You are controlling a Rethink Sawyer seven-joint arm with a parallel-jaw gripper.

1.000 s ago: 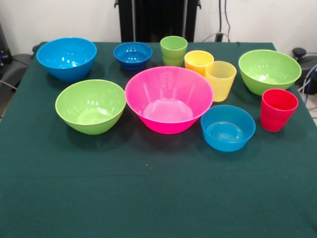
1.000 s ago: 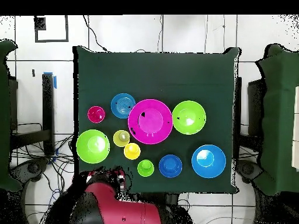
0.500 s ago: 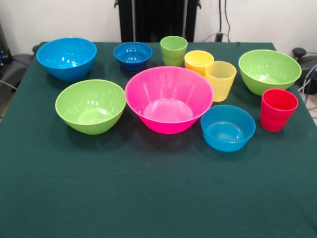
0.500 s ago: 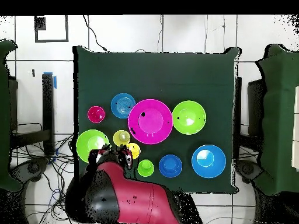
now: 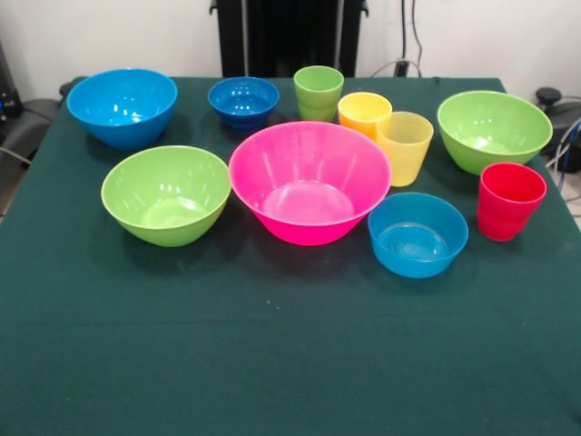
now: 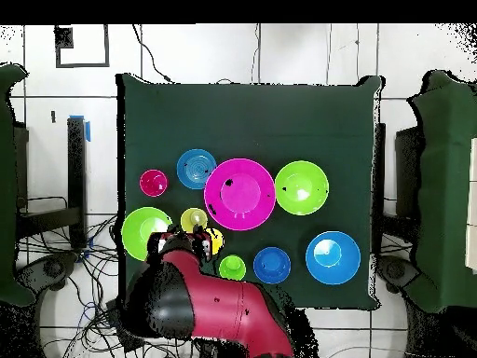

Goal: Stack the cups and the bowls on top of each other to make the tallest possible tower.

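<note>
So, quick rundown:
Claw: sitting over the table's edge by the orange cup, open.
Change: arm is reaching further over than half a second ago, now covering part of the orange cup; nothing else is moving.
Cups: four, standing loose: green, orange, yellow, red.
Bowls: six, unstacked: pink central, two lime, three blue.
</note>
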